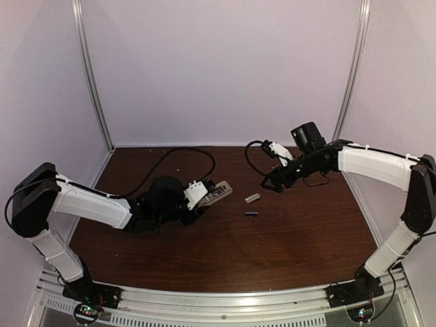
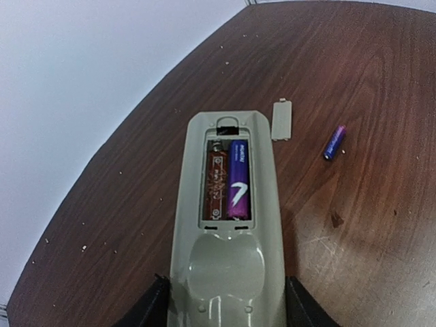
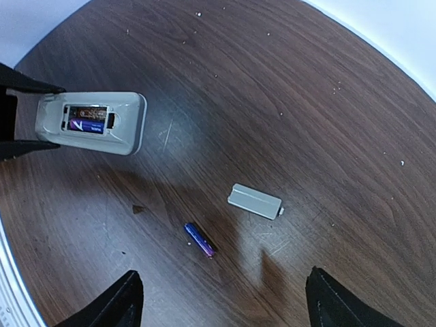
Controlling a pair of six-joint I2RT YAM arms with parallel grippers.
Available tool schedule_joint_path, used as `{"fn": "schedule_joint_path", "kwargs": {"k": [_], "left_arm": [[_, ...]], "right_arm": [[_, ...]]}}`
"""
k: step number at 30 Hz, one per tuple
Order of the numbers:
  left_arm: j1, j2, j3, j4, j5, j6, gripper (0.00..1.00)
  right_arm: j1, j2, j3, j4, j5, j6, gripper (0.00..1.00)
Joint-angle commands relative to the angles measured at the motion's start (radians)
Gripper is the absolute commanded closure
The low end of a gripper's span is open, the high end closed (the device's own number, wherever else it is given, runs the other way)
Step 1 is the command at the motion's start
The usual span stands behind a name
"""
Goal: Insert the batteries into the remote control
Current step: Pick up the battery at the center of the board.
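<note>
My left gripper is shut on the remote control, which lies back up with its battery bay open. One purple battery sits in the bay's right slot; the left slot shows bare brown board. The remote also shows in the top view and the right wrist view. The second battery lies loose on the table, seen also in the left wrist view and the right wrist view. My right gripper is open and empty, held near the beige cover piece; in the top view it hangs over the table.
The small beige cover piece lies on the brown table between the remote and my right gripper; it also shows in the top view and the left wrist view. White walls with metal posts enclose the table.
</note>
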Motion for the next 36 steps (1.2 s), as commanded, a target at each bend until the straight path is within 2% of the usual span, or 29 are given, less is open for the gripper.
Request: {"fn": "schedule_joint_path", "kwargs": {"k": [1, 4, 7, 9, 11, 19, 36], "left_arm": [[0.021, -0.049, -0.038, -0.055, 0.059, -0.044, 1.0], [0.034, -0.069, -0.054, -0.104, 0.083, -0.058, 1.0], [0.036, -0.083, -0.063, -0.16, 0.11, -0.069, 1.0], [0.036, -0.092, -0.062, -0.196, 0.113, -0.078, 1.0], [0.036, -0.1, -0.058, -0.23, 0.119, -0.085, 1.0], [0.036, -0.152, -0.04, -0.348, 0.135, -0.103, 1.0], [0.036, -0.123, -0.007, -0.391, 0.192, -0.057, 1.0]], "right_arm": [[0.028, 0.043, 0.004, -0.04, 0.023, -0.142, 0.23], [0.066, 0.098, 0.024, -0.077, 0.038, -0.241, 0.27], [0.088, 0.156, 0.054, -0.113, 0.008, -0.338, 0.35], [0.094, 0.211, 0.096, -0.143, 0.007, -0.367, 0.45], [0.1, 0.262, 0.147, -0.179, 0.013, -0.383, 0.49], [0.131, 0.409, 0.277, -0.258, 0.054, -0.416, 0.49], [0.148, 0.518, 0.314, -0.265, 0.152, -0.424, 0.55]]}}
